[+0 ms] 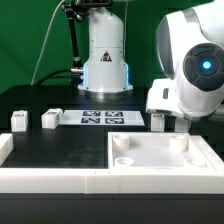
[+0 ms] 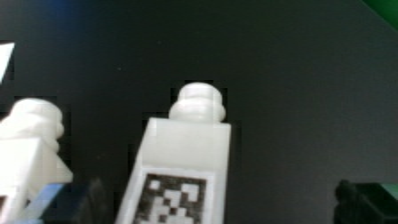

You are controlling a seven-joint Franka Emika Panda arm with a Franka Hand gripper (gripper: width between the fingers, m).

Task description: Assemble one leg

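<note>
Approaching leg (image 2: 185,150) on bench (image 1: 60,145) for pickup | claw (image 2: 210,198) apart, either side, not clamped | next: close squarely, lift toward panel (image 1: 160,152) socket

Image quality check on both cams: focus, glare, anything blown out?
Exterior view: fairly sharp, evenly lit; the blue light on the arm blooms, the white panel is nearly blown out. Wrist view: soft all over, the near leg has smeared edges, its tag only coarse, the table nearly featureless black.
</note>
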